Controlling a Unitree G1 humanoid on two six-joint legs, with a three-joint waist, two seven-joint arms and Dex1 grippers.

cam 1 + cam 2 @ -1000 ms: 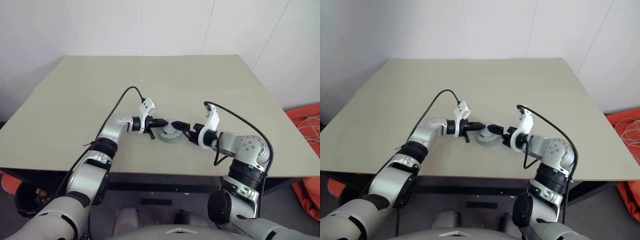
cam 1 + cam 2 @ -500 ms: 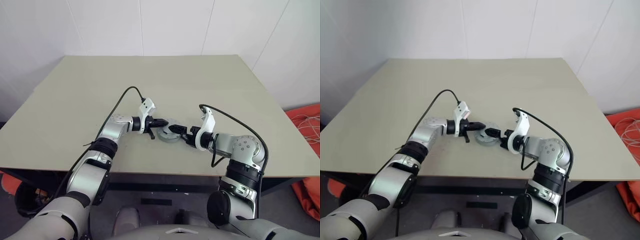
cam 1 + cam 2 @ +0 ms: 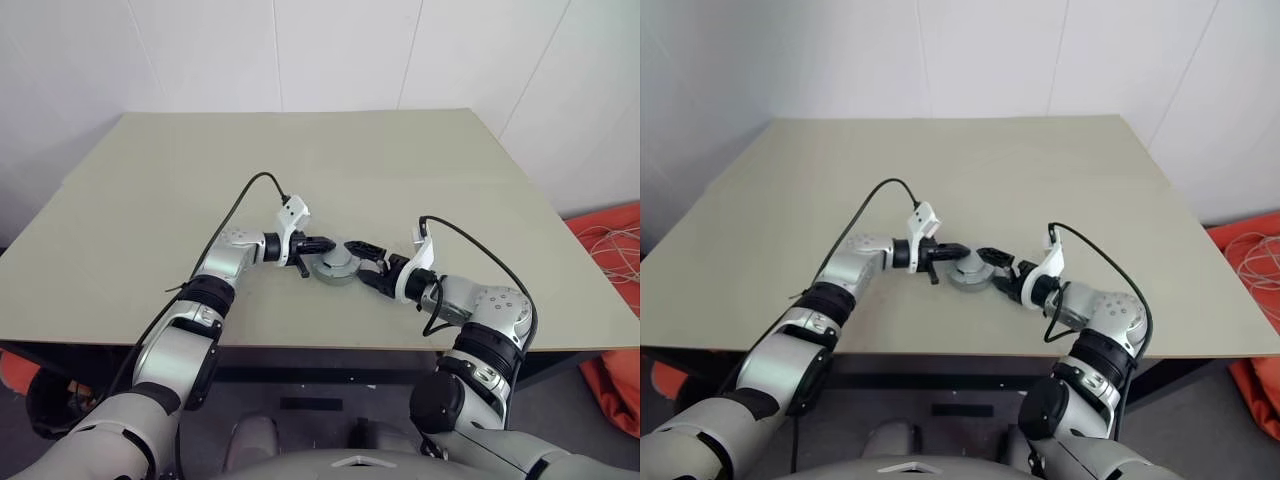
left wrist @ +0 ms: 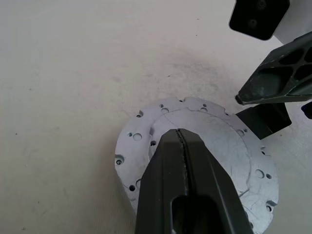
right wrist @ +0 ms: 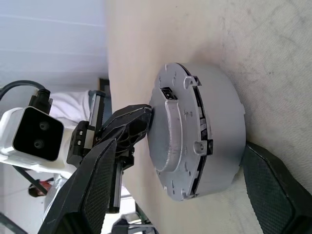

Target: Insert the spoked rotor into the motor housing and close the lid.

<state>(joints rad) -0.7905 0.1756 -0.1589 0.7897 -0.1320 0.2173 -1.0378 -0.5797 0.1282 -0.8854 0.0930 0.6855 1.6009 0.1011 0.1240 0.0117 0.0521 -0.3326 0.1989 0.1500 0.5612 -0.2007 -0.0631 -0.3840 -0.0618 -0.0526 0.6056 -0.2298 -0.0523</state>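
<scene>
From the head views we see our right gripper (image 3: 362,262) has rolled and sunk since a second ago, so its wide-spread fingers now straddle the lid (image 3: 334,266) seated on the motor housing.

Our left wrist view shows our left gripper (image 4: 182,141) pinched shut, tips resting on the lid's top face.

In our right wrist view the housing (image 5: 222,131) sits between the open fingers (image 5: 114,146), ungripped. We judge closing comes next.
</scene>
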